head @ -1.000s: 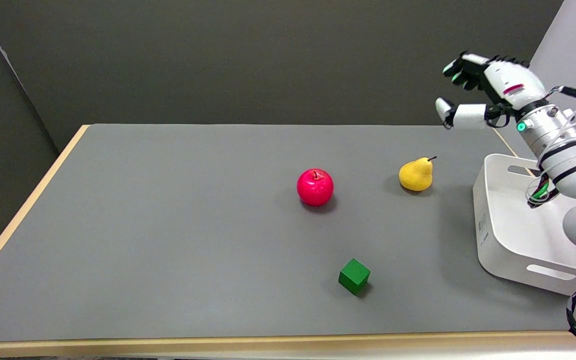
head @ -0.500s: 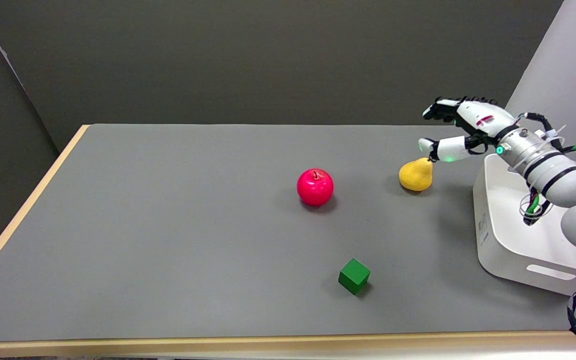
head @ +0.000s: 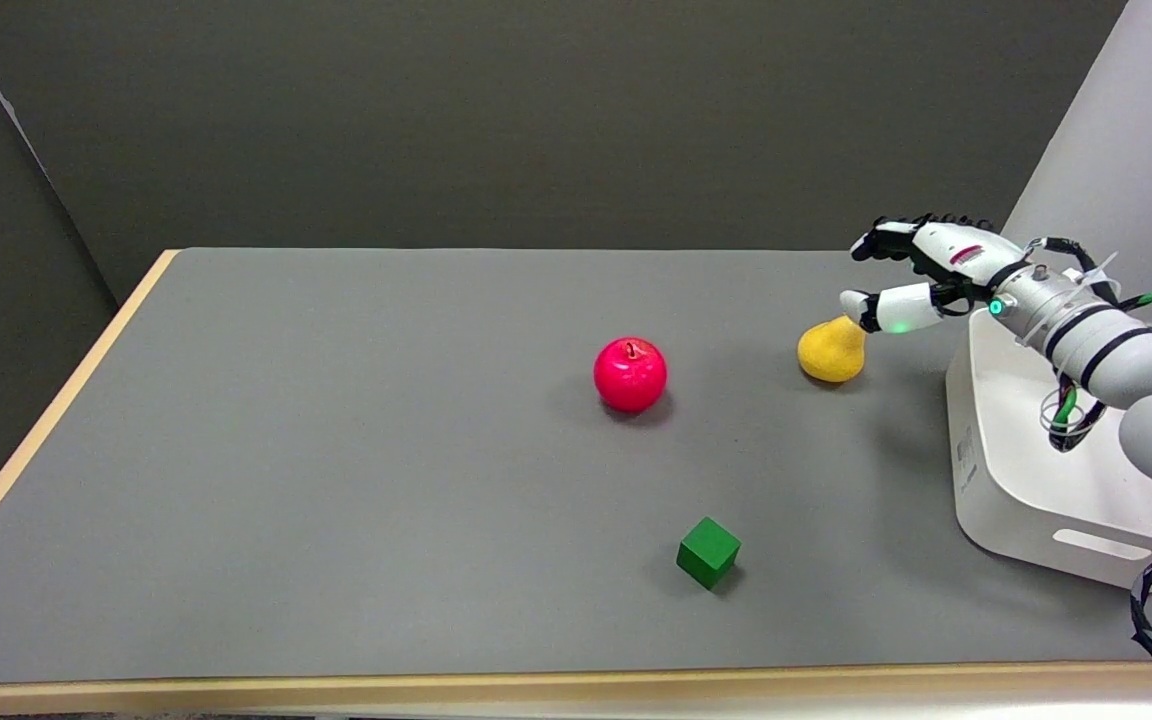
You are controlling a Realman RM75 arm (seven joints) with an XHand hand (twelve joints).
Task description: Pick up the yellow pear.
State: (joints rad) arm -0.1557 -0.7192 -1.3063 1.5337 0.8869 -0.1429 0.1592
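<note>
Lower than a second ago, the right hand (head: 911, 280) now hangs just over the small yellow pear (head: 831, 350), fingers spread and holding nothing; its thumb crosses the pear's narrow top, though I cannot tell if it touches. That pear lies on the grey table (head: 336, 450), right of the glossy red apple (head: 630, 374). It looks light, rigid and smooth, likely slippery, so wrapping the wide belly seems safest. Beside it, the white plastic bin (head: 1016, 480) shows nothing inside.
</note>
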